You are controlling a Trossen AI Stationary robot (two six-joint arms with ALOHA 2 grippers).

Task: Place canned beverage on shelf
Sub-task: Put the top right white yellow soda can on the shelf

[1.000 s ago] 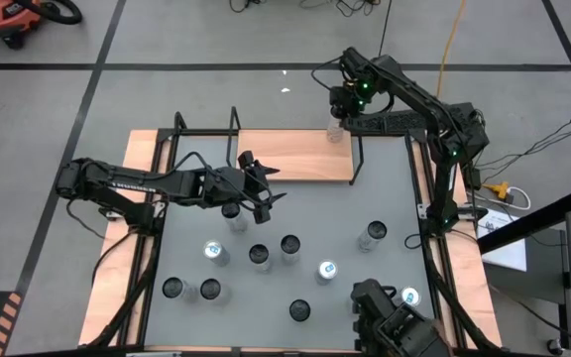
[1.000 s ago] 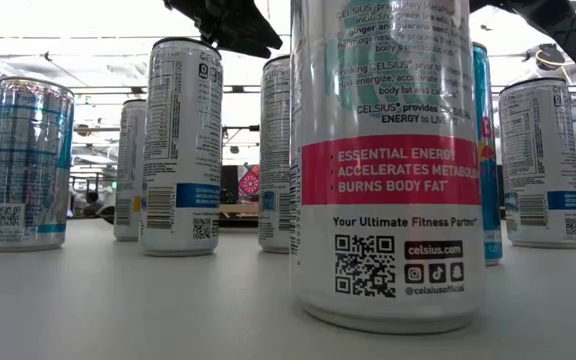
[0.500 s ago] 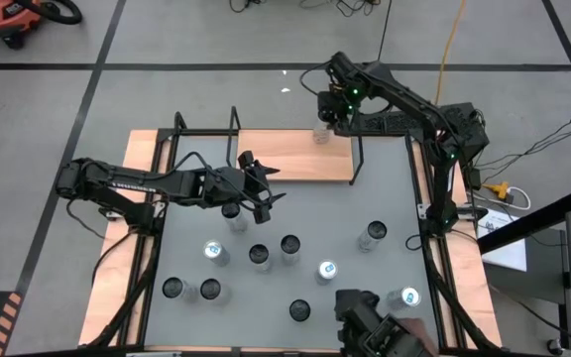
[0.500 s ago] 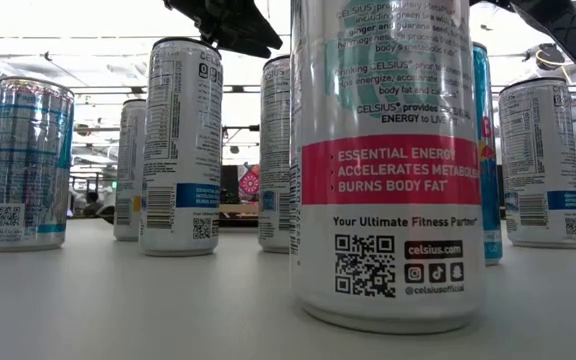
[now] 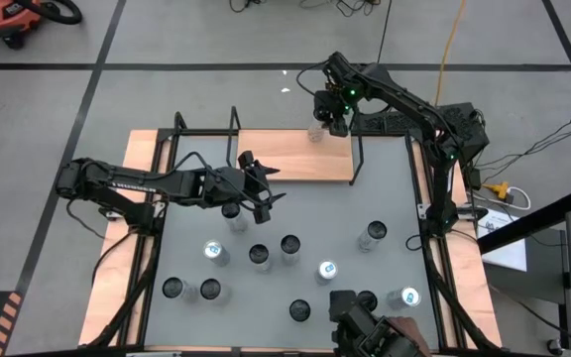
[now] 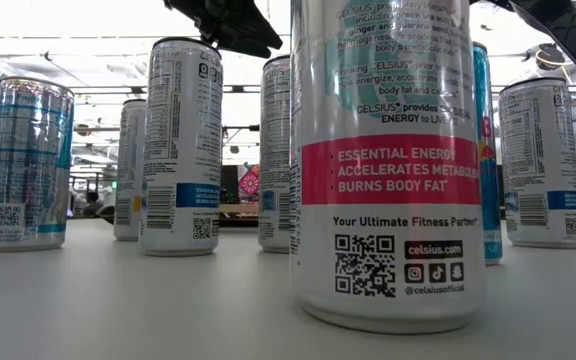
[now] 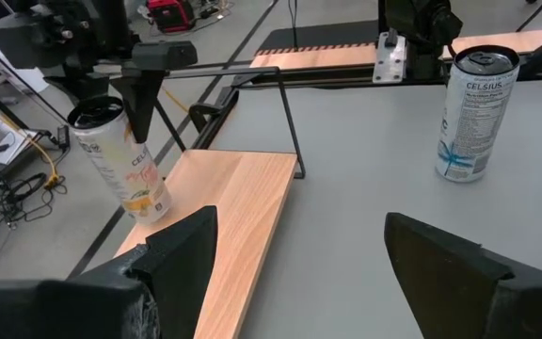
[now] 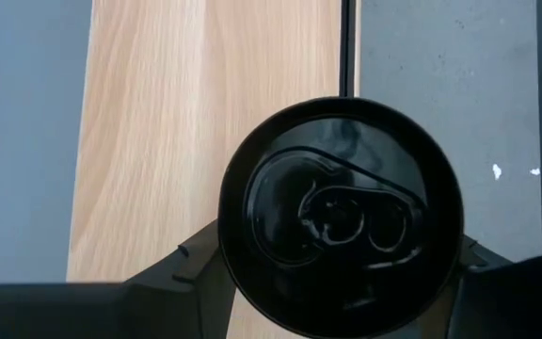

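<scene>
One can (image 7: 120,160), tilted and with its long axis leaning off vertical, is pinched between the jaws of the right gripper (image 5: 327,111) and is held over the far edge of the shelf (image 5: 295,156), so the light-wood board lies directly below the can and the coming move is judged to be a lowering. The right arm is stretched from the table's right side toward that far edge. The left gripper (image 5: 263,190), jaws spread and holding nothing, is parked at the shelf's near edge above the loose cans on the table (image 5: 385,188).
</scene>
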